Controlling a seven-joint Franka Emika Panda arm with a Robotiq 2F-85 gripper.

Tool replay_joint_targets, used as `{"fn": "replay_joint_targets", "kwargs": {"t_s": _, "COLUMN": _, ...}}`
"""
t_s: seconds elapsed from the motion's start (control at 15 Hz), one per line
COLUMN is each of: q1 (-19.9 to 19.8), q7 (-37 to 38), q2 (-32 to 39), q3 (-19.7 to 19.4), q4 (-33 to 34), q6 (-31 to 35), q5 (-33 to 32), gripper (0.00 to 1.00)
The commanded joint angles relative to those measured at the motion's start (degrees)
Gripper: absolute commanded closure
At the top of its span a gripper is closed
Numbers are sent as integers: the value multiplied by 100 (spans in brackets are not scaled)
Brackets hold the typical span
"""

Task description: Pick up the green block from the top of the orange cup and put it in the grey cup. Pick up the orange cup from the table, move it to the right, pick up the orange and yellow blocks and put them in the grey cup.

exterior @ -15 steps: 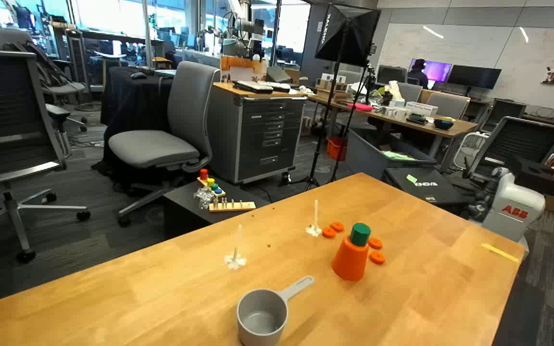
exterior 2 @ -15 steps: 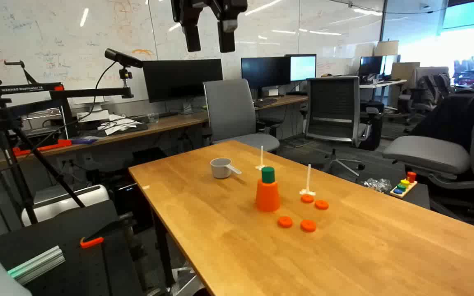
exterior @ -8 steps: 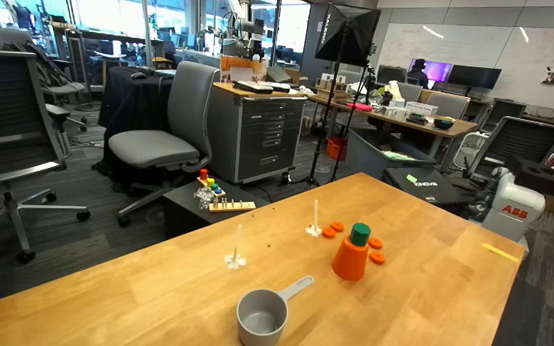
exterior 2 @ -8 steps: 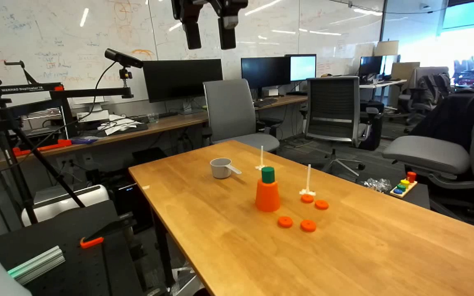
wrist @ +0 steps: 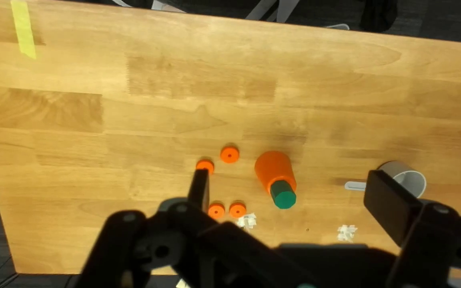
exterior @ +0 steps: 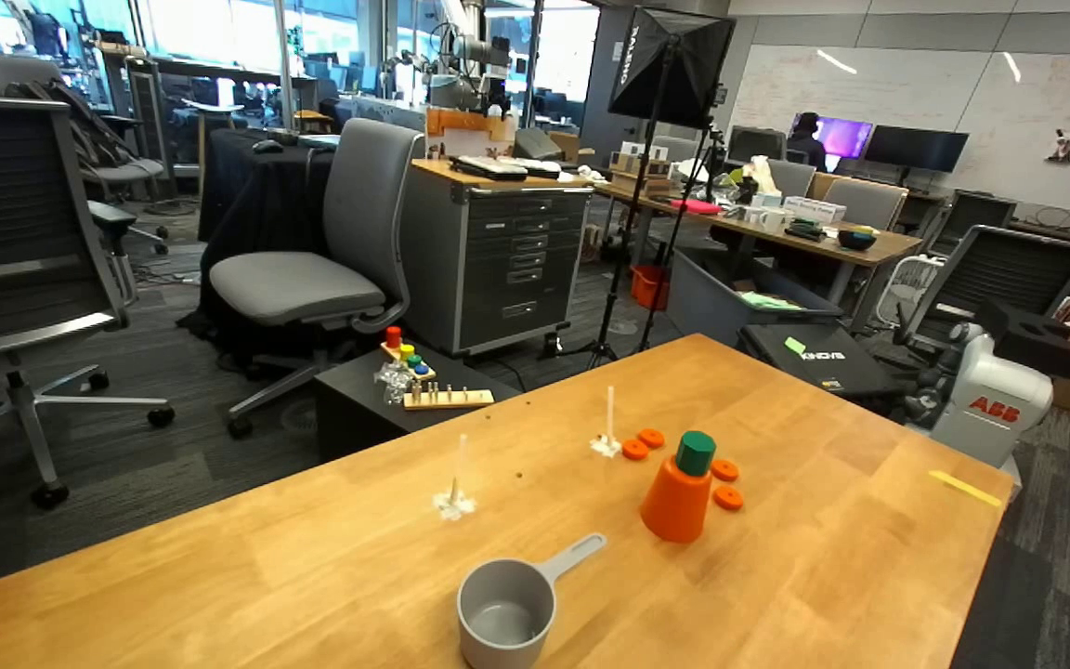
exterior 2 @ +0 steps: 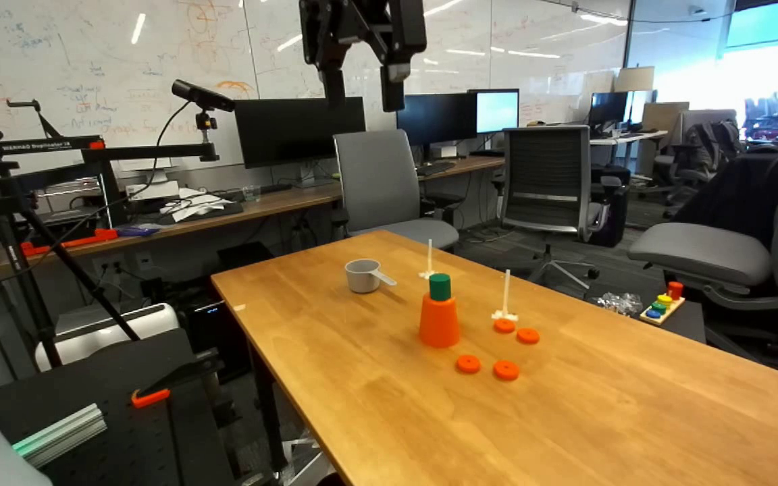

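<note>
In an exterior view, the gripper (exterior 2: 363, 94) is located above the table (exterior 2: 598, 418), fingers (exterior 2: 392, 93) set wide apart, with the green block (exterior 2: 440, 287) below it at 5 o'clock. The green block is seated on the orange cup (exterior 2: 439, 324), which stands narrow end up. Referenced to the orange cup in the wrist view, the grey cup (wrist: 408, 178) stands at 3 o'clock, its handle (wrist: 354, 185) directed toward 9 o'clock and partly covered by one finger; four orange discs (wrist: 230, 159) lie between 7 and 10 o'clock.
</note>
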Motion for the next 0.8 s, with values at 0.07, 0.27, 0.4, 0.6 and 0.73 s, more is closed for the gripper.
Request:
{"fn": "replay_joint_targets", "kwargs": {"t_s": 0.07, "q1": 54, "q7": 246, "q2": 1500, "q3": 519, "q4": 961, "q6": 428, "q5": -366, "gripper": 0}}
{"fn": "replay_joint_targets", "kwargs": {"t_s": 0.27, "q1": 47, "q7": 622, "q2": 2463, "q3": 864, "q4": 1695, "q6": 493, "q5": -777, "gripper": 0}}
{"fn": "replay_joint_targets", "kwargs": {"t_s": 0.4, "q1": 50, "q7": 925, "q2": 3112, "q3": 1018, "q4": 2260, "q6": 424, "q5": -1153, "gripper": 0}}
{"fn": "replay_joint_targets", "kwargs": {"t_s": 0.6, "q1": 128, "q7": 1211, "q2": 4008, "q3": 1080, "q4": 3074, "q6": 225, "q5": -1537, "gripper": 0}}
{"fn": "replay_joint_targets", "kwargs": {"t_s": 0.73, "q1": 219, "q7": 1250, "q2": 4522, "q3": 1064, "q4": 3505, "q6": 143, "q5": -1618, "gripper": 0}}
